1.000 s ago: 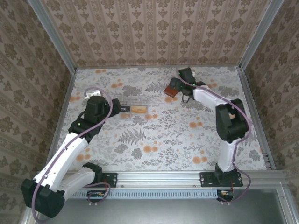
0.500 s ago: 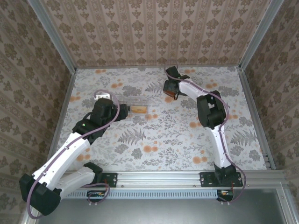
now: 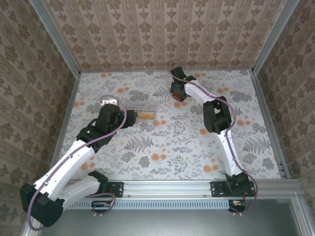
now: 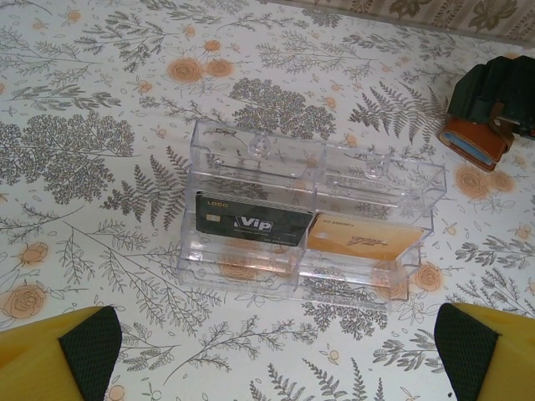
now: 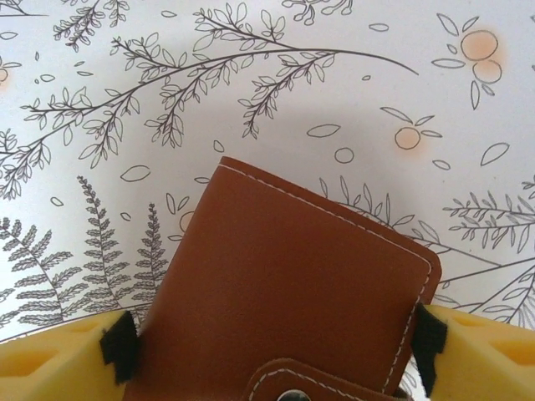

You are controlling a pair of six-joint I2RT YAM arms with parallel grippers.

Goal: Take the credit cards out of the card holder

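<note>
The right arm has swung left and stretched toward the far edge of the counter since a second ago, when its elbow sat out to the right. The right hand (image 3: 178, 91) now sits straight over the card holder (image 3: 177, 98), which has hardly shifted and lies near the far edge, a little right of the middle. In the wrist view the right hand (image 5: 272, 347) has begun to close: its black pads (image 5: 117, 347) lie against the two side edges of the brown leather card holder (image 5: 292, 276), pinching it flat on the counter (image 5: 251, 67) with the snap tab toward the camera. The left arm has edged forward, and the left hand (image 3: 131, 119) hangs spread wide, just short of the clear box (image 3: 142, 113) left of the middle. In that box (image 4: 309, 180), the two credit cards stand side by side in its near compartments, the dark card (image 4: 251, 221) on the left and the orange-tan card (image 4: 368, 242) on the right.
</note>
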